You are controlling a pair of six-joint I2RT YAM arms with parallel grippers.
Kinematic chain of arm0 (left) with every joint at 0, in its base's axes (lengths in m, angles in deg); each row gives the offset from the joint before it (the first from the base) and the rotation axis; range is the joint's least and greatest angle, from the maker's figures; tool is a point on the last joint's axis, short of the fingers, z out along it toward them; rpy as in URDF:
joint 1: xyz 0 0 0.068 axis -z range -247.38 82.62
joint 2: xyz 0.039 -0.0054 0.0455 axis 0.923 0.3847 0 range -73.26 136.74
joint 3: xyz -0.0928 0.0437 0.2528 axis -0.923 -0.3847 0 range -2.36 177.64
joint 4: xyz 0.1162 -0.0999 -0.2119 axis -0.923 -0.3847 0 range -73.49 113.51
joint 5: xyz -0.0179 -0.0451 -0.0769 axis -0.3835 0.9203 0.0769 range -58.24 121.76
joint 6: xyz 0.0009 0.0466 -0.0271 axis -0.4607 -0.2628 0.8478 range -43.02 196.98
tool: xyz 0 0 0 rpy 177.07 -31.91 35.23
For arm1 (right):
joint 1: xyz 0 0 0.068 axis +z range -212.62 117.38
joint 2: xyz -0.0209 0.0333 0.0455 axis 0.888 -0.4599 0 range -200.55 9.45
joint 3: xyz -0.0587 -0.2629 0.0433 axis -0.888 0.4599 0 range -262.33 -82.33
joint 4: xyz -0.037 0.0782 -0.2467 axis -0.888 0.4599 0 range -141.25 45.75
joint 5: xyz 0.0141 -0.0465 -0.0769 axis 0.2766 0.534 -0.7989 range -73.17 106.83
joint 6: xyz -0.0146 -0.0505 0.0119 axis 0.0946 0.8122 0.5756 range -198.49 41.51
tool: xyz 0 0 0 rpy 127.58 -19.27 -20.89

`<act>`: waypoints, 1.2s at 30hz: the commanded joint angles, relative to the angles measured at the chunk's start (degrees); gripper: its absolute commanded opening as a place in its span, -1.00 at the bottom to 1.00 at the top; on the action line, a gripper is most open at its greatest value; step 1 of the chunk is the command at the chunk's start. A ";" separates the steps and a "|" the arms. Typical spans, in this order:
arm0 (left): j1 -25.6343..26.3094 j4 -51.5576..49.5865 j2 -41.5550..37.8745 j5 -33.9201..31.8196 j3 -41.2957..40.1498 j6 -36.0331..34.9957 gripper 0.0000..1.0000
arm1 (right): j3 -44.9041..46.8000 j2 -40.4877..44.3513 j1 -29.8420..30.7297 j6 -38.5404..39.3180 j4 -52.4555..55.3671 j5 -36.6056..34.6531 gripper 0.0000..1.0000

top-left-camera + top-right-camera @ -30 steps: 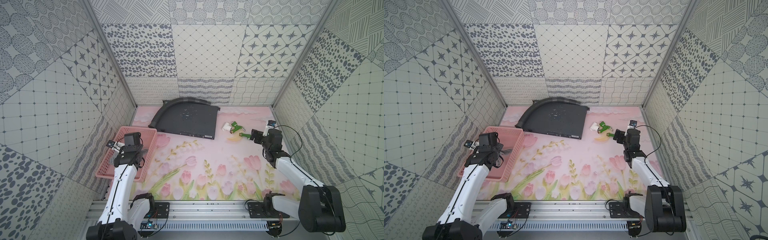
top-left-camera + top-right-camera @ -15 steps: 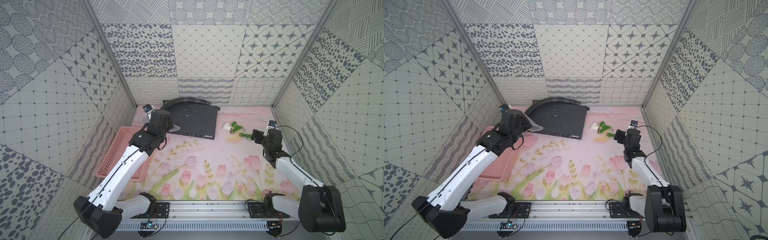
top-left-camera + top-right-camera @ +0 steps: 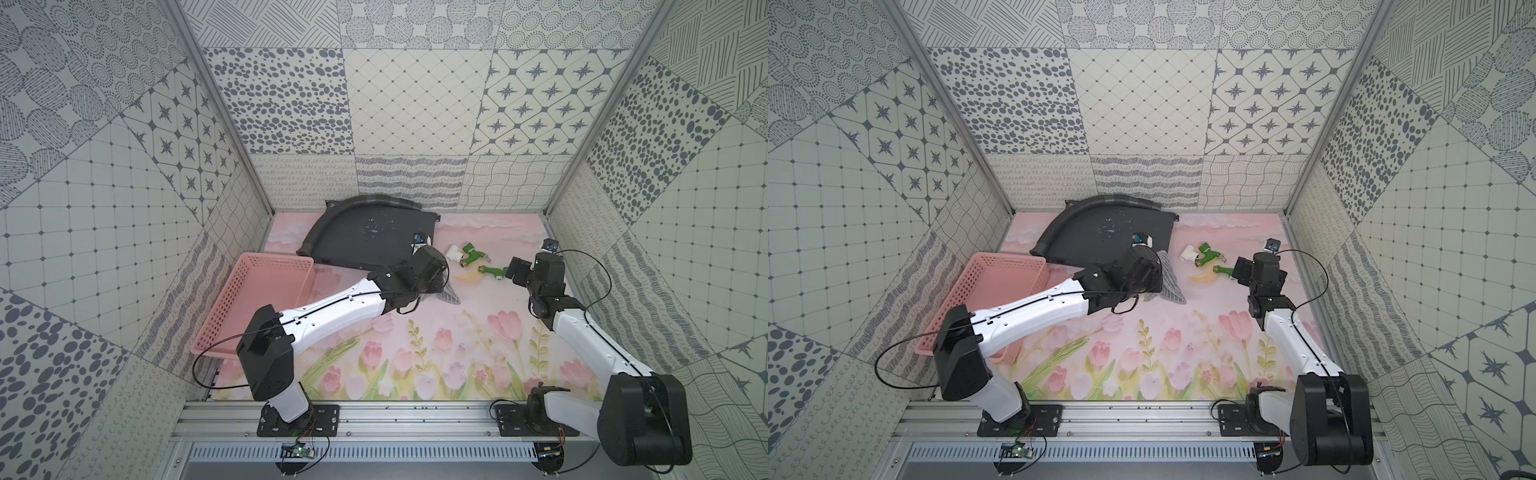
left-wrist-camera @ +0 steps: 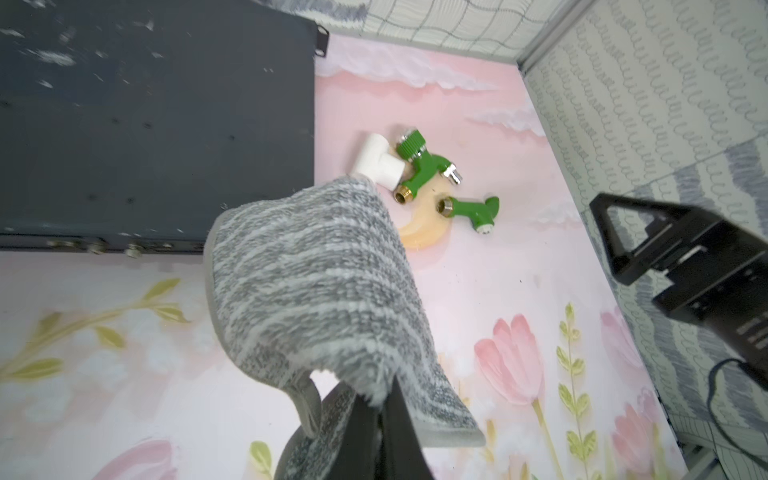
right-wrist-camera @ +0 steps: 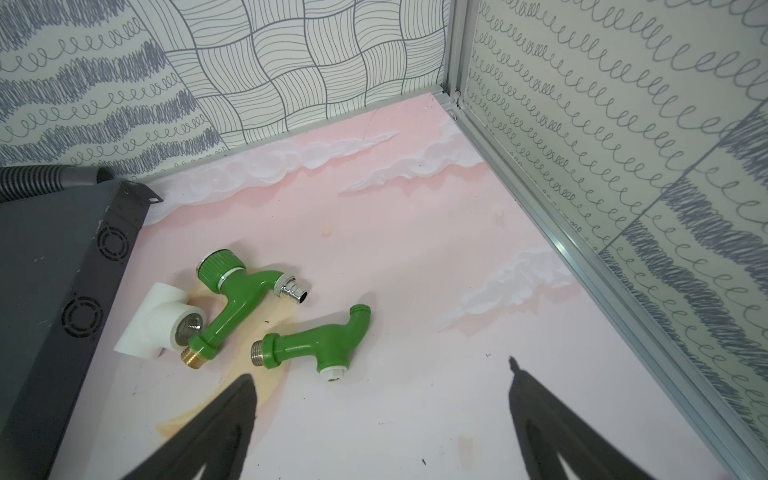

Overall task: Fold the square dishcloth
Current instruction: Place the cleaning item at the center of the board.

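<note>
1. In both top views we look steeply down from high in front onto the whole mat (image 3: 457, 332) (image 3: 1183, 332).
2. Our left wrist view sits close over the cloth (image 4: 316, 282), facing the taps (image 4: 419, 166).
3. Our right wrist view shares those taps (image 5: 232, 286) and the box (image 5: 50, 270), nearer.

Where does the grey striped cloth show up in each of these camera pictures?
Top view: dishcloth mid-table, near the dark box's front right corner.
Top view: same spot, just left of the green taps.
Left wrist: picture's centre, draped from the left pincer.
Right wrist: not in it.
Shared landmark: the green taps, in all four.
</note>
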 commanded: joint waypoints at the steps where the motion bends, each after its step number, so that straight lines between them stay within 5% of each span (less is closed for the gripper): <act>1: 1.58 13.28 2.73 9.31 -7.23 4.46 -1.00 | -1.95 2.83 2.42 -3.41 7.41 -2.35 0.94; 5: 2.04 17.02 3.10 11.88 -15.60 9.06 -0.99 | -3.66 3.01 7.21 -5.78 16.16 -5.07 0.94; 13: 3.79 21.74 2.07 15.32 -26.01 15.00 0.17 | -4.10 0.04 21.29 -12.18 23.44 -6.27 0.94; 22: 3.46 24.68 -8.43 8.06 -33.99 18.92 0.96 | -8.19 -4.47 31.83 -16.87 27.63 -7.78 0.94; 36: -8.85 25.19 -21.04 8.28 -48.42 29.91 0.98 | -18.79 -9.72 44.63 -12.76 33.54 -11.64 0.91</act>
